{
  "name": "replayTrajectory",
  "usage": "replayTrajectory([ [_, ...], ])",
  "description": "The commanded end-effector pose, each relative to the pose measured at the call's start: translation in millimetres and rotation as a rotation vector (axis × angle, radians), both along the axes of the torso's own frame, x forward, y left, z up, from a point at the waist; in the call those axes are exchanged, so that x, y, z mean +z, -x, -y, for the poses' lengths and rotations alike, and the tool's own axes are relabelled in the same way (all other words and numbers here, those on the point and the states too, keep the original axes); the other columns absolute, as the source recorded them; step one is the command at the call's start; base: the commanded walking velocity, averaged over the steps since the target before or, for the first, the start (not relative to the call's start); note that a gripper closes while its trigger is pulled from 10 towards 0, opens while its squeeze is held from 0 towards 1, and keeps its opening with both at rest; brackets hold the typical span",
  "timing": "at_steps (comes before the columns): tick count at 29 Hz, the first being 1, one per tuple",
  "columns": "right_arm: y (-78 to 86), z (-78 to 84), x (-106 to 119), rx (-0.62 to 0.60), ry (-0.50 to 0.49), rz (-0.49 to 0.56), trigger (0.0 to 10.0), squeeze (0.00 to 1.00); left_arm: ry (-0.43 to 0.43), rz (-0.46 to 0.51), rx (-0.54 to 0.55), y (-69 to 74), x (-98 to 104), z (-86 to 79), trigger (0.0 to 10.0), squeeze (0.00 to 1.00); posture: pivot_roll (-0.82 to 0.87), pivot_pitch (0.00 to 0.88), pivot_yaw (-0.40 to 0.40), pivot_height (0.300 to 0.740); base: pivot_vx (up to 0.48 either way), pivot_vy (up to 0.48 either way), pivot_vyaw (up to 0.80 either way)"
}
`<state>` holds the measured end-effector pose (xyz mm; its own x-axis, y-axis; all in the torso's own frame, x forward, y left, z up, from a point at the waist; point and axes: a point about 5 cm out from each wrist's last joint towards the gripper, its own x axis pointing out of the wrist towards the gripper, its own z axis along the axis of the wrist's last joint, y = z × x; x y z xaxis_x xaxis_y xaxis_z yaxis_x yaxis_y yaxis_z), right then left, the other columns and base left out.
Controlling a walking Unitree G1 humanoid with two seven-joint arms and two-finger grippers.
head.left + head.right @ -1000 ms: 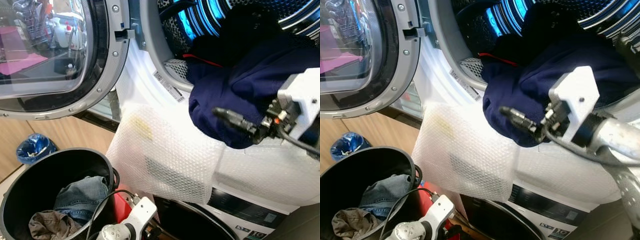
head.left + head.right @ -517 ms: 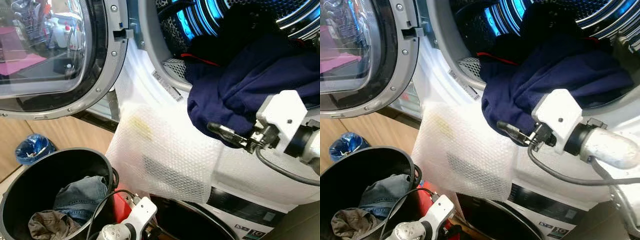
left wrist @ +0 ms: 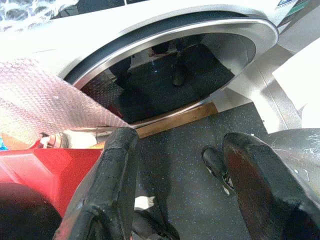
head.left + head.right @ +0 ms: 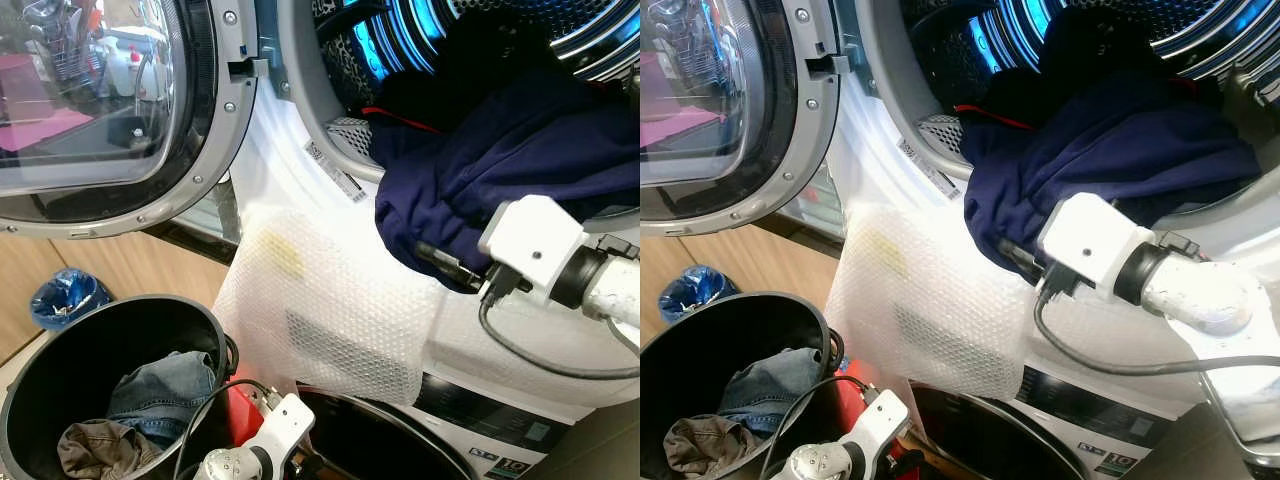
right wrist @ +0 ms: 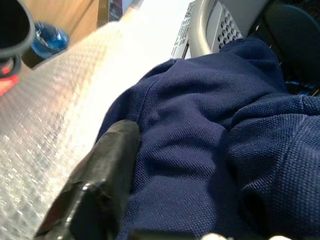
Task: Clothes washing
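Nearest the head camera, the left gripper (image 3: pixel 175 190) hangs low by the black laundry bucket (image 4: pixel 60 360), its two black fingers (image 3: pixel 107 185) spread well apart with nothing between them; past them lie the dark speckled floor (image 3: pixel 185 165) and the chrome-ringed door of a lower machine (image 3: pixel 170 75), with a corner of bubble wrap (image 3: pixel 40 100) just beside one finger. In the bucket, to the left of that gripper, lie a pair of blue jeans (image 4: pixel 165 390) and a brown garment (image 4: pixel 95 448), and a blue plastic bag (image 4: pixel 65 297) sits on the floor beyond the rim. Higher up, the right gripper (image 4: pixel 445 265) reaches in from the right against the navy blue garment (image 4: pixel 500 170), which spills out of the open drum (image 4: pixel 440 40) and droops over the lower lip of the opening. One black finger (image 5: pixel 100 175) lies along the navy cloth, touching it; whether the fingers are closed on the cloth I cannot tell. Below the fingers a sheet of bubble wrap hangs down the white front of the washing machine (image 4: pixel 290 170). Far left of them the round glass door (image 4: pixel 100 110) stands swung open, and deep in the drum blue light glows on the perforated steel.
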<state>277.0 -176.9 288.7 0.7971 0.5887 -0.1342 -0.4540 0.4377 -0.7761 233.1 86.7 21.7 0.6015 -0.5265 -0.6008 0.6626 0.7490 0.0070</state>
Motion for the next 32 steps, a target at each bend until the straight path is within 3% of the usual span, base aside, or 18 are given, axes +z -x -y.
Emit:
replayTrajectory([
  [1, -5.5, 5.8, -12, -0.037, 0.059, -0.048, 1.5, 0.0, -0.022, 0.017, -0.013, -1.3, 2, 0.5, 10.0, 0.0, -0.12, 0.109, -0.004, 0.74, 0.0, 0.0, 0.0],
  [2, -6.6, 6.1, -13, -0.042, 0.058, -0.045, 0.0, 0.0, -0.023, 0.017, -0.013, -1.3, 2, 0.5, 10.0, 0.0, -0.12, 0.111, -0.006, 0.74, 0.0, 0.0, 0.0],
  [21, -19.2, 1.7, -8, -0.056, 0.035, -0.006, 0.0, 0.0, -0.037, 0.027, -0.018, -1.5, 1, 0.2, 10.0, 0.0, -0.12, 0.106, -0.008, 0.74, 0.0, 0.0, 0.0],
  [24, -24.2, -6.0, 0, -0.019, -0.005, 0.018, 0.0, 0.0, -0.03, 0.026, -0.013, -2.1, 1, 0.3, 10.0, 0.0, -0.12, 0.105, -0.008, 0.74, 0.0, 0.0, 0.0],
  [25, -29.0, -12.2, 4, 0.003, -0.015, 0.032, 0.0, 0.0, 0.008, 0.017, 0.008, -3.4, 4, 2.3, 10.0, 0.0, -0.12, 0.105, -0.008, 0.74, 0.0, 0.0, 0.0],
  [32, -39.8, -34.4, 18, 0.118, -0.079, 0.043, 0.0, 0.0, -0.017, 0.025, 0.001, -3.8, 3, 0.0, 10.0, 0.0, -0.12, 0.101, -0.004, 0.74, 0.0, 0.0, 0.0],
])
